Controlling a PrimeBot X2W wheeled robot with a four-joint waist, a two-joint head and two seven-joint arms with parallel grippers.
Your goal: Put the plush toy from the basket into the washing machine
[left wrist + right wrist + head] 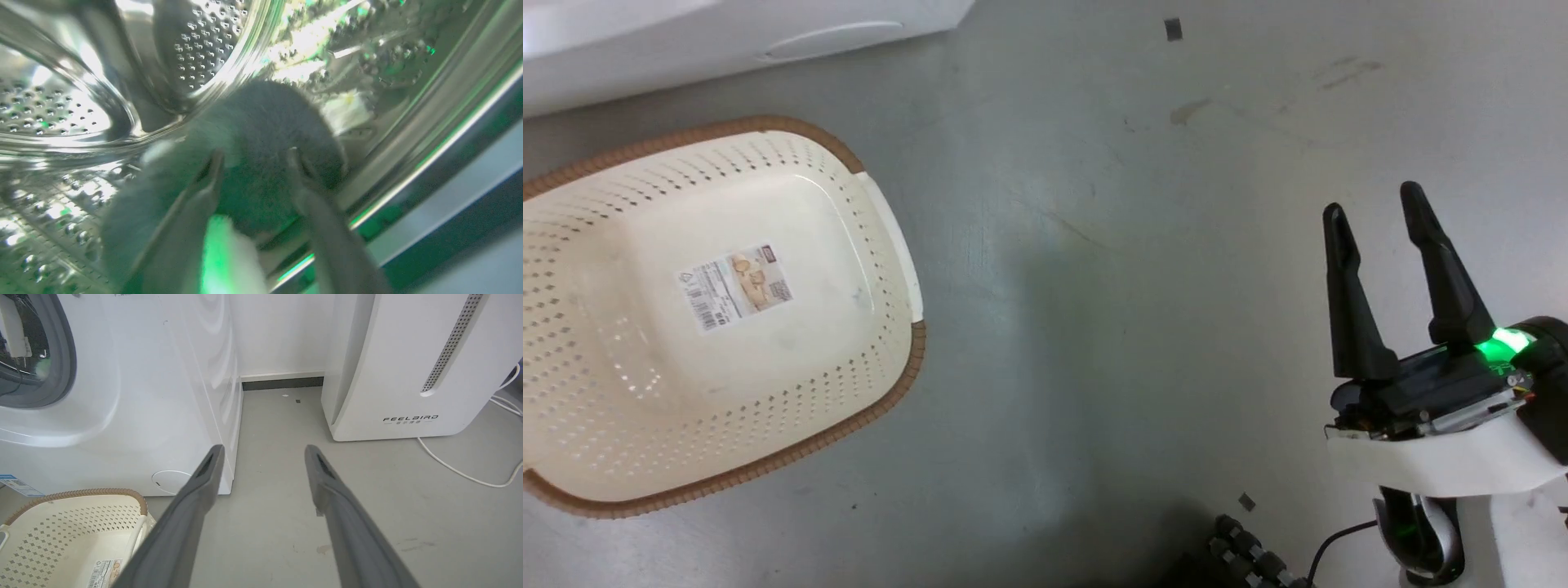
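Note:
In the left wrist view, my left gripper [255, 161] is inside the washing machine's perforated steel drum [196, 45]. The fluffy black-and-white plush toy [261, 118] lies on the drum wall between and just beyond the spread fingers, and a white part of it sits near the wrist. The jaws stand wide apart, open. The cream basket [768, 124] with its brown rim stands on the floor, holding nothing but its sticker [734, 287]. My right gripper [1374, 204] hangs open over bare floor, well right of the basket. The white washing machine [155, 396] stands behind the basket [61, 531].
A white FEELBIRD appliance [408, 367] stands right of the washing machine, with a strip of grey floor between them. A white cable [461, 473] trails on the floor at the right. The machine's base [727, 33] runs along the top left of the head view.

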